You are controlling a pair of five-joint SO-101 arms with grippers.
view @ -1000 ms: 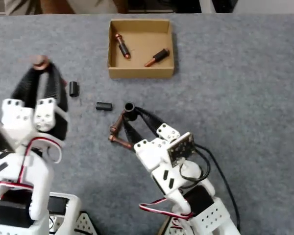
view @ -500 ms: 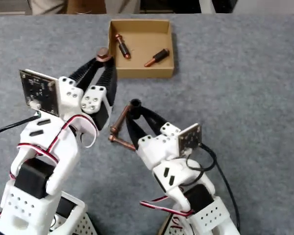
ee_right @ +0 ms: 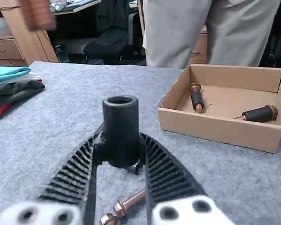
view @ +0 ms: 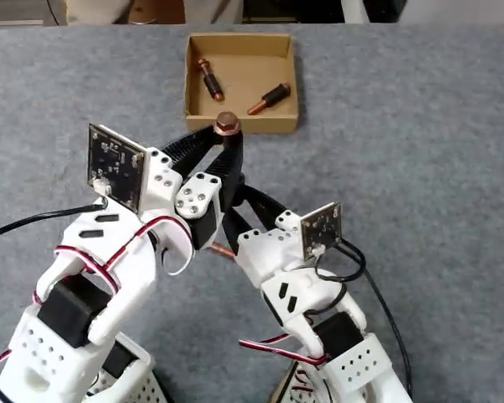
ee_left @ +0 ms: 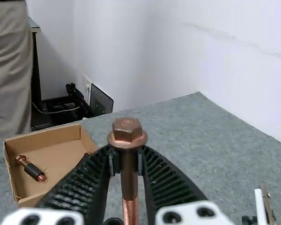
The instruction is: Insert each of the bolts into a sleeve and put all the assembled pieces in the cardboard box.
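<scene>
My left gripper point(view: 225, 141) is shut on a copper bolt point(view: 227, 123), held upright with its hex head up point(ee_left: 127, 132), just in front of the cardboard box point(view: 189, 117). Under its fingers is my right arm point(view: 290, 252). My right gripper point(ee_right: 121, 143) is shut on a black sleeve point(ee_right: 120, 129), which stands upright with its open end up. The bolt's blurred lower end hangs above and off to one side of the sleeve. Two assembled pieces point(view: 208, 77) point(view: 270, 96) lie in the box.
Two loose copper bolts point(ee_right: 131, 202) point(ee_right: 107, 219) lie on the grey felt below the sleeve; one tip shows between the arms point(view: 223, 249). A person stands behind the table's far edge. Folded clothes point(ee_right: 9, 84) lie at one side.
My left arm has swung right from the far left, carrying the bolt to just above the right gripper. The right gripper has shifted only slightly with the sleeve.
</scene>
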